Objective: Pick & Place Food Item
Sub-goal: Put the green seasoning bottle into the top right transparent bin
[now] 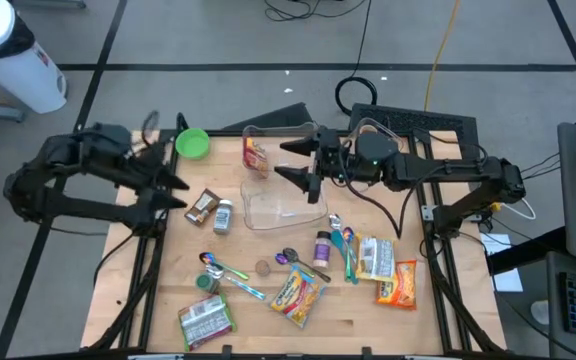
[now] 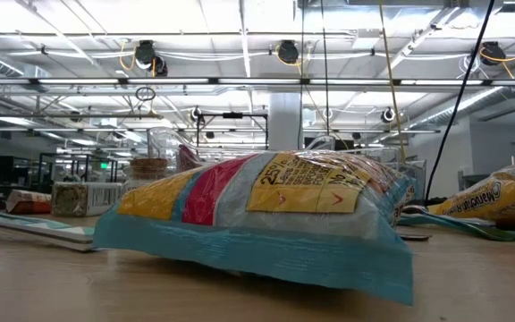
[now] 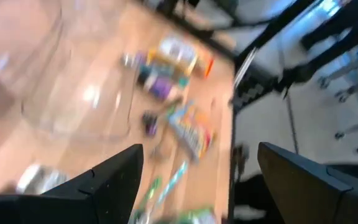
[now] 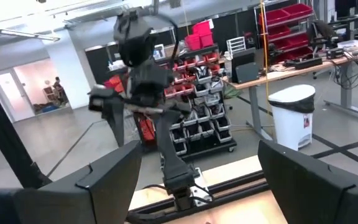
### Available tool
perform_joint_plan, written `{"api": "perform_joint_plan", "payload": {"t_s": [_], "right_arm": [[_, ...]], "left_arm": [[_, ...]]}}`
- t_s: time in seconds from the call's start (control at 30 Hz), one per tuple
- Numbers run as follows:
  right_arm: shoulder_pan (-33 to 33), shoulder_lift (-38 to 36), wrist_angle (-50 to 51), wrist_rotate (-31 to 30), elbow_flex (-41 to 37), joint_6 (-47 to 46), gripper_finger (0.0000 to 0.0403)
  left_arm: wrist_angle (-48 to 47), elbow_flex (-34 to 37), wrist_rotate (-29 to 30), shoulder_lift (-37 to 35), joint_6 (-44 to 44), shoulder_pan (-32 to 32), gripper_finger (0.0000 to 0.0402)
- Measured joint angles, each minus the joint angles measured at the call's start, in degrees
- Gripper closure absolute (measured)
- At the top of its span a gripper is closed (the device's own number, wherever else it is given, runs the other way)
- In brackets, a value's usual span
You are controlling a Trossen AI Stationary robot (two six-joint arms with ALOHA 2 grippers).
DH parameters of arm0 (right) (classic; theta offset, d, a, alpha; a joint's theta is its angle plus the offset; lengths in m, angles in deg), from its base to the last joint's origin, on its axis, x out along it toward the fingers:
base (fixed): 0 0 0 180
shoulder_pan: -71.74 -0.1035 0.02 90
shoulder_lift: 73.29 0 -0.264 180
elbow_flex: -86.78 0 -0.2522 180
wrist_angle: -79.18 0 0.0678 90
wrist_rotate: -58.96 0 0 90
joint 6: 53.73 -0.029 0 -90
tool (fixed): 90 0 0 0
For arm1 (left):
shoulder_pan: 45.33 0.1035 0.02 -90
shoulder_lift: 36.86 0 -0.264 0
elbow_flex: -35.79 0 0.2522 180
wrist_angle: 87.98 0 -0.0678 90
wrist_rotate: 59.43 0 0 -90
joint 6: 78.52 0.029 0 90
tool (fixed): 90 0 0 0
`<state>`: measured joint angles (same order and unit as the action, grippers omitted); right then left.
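Note:
Several food packets lie flat on the wooden table (image 1: 168, 270): a yellow-red-blue one (image 1: 298, 295) (image 2: 266, 215), an orange one (image 1: 398, 283), a white-yellow one (image 1: 373, 258), a green-white one (image 1: 206, 320) and a brown one (image 1: 203, 205). A red packet (image 1: 256, 153) stands in the far end of a clear container (image 1: 283, 205) (image 3: 73, 93). My left gripper (image 1: 180, 190) (image 3: 201, 148) hovers open above the table's left side, beside the brown packet, holding nothing. My right gripper (image 1: 283, 160) (image 4: 199, 146) hangs open above the container's far end, pointing toward the left arm, also empty.
A green bowl (image 1: 192, 143) sits at the far left. A silver can (image 1: 223, 217), a green can (image 1: 206, 283), a purple bottle (image 1: 323, 245) and spoons (image 1: 223, 268) (image 1: 348, 250) are scattered over the middle. Bare wood lies along the near edge (image 1: 268, 335).

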<state>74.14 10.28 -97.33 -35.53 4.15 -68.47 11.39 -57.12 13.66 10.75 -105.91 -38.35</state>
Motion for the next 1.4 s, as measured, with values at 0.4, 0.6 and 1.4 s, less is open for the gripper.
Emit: {"api": "perform_joint_plan", "payload": {"t_s": [0.4, 0.6, 1.4], "right_arm": [[1.59, 0.0, 3.57, -0.18, 0.0, 0.87, 0.009], [1.67, 0.0, 6.76, -0.2, 0.0, 0.87, 0.009], [-6.31, 0.0, -17.87, 3.19, -21.09, -13.36, 0.009]], "left_arm": [[-11.24, 0.09, 10.94, 9.97, -3.17, -14.47, 0.0078], [-12.6, 0.09, 14.18, 13.52, -5.65, -21.32, 0.0078], [-14.08, 0.09, 24.11, 31.38, -27.56, -44.64, 0.0078]]}}
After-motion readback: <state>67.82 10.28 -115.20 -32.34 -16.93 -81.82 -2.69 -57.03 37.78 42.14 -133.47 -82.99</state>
